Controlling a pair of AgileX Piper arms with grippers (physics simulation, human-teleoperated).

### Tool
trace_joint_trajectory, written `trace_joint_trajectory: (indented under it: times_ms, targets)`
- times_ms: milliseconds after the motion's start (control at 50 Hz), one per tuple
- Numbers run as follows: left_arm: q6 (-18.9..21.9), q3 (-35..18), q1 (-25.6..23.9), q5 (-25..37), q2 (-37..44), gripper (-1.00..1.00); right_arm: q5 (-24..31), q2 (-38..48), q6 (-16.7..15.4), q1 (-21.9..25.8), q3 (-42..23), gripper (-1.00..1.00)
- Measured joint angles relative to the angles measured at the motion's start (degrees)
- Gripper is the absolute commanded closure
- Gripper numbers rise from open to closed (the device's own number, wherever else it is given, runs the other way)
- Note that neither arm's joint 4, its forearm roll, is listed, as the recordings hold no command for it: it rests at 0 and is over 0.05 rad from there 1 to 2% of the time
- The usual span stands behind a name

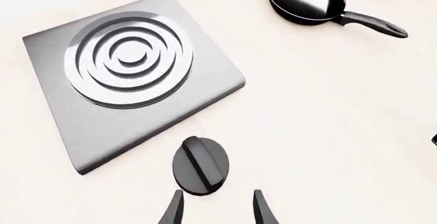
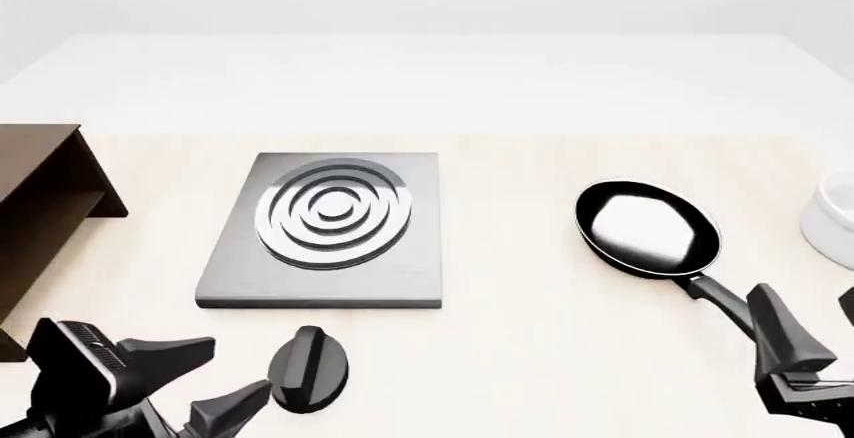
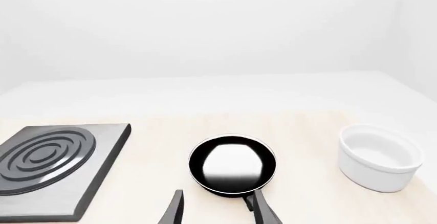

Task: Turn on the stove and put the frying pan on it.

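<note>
The grey stove hotplate (image 2: 327,228) lies flat left of the table's centre, with its black oval knob (image 2: 310,368) apart from it, nearer to me. My left gripper (image 2: 214,376) is open and empty, just left of the knob and not touching it. In the left wrist view the knob (image 1: 200,164) sits just beyond the open fingertips (image 1: 174,208). The black frying pan (image 2: 647,228) rests on the table right of the stove, its handle (image 2: 721,300) pointing toward my right gripper (image 2: 814,330), which is open and empty by the handle's end. In the right wrist view the pan (image 3: 232,163) lies straight ahead.
A brown wooden shelf (image 2: 40,208) stands at the left edge. A white bowl (image 2: 834,213) sits at the right edge, beside the pan; it also shows in the right wrist view (image 3: 379,155). The stove (image 3: 48,162) lies left of the pan there.
</note>
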Motion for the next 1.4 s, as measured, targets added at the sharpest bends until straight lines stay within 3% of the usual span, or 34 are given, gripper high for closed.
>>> trace_joint_trajectory:
  times_ms: [500, 1400]
  targets:
    - [-0.7, 3.2, -3.2, -16.1, 15.4, -1.00, -1.0, 1.1, 0.0, 0.1, 0.0, -1.00]
    - [-2.9, 5.6, -6.8, -35.9, 34.7, -1.00, 0.4, -0.5, -0.4, 0.3, 0.0, -1.00]
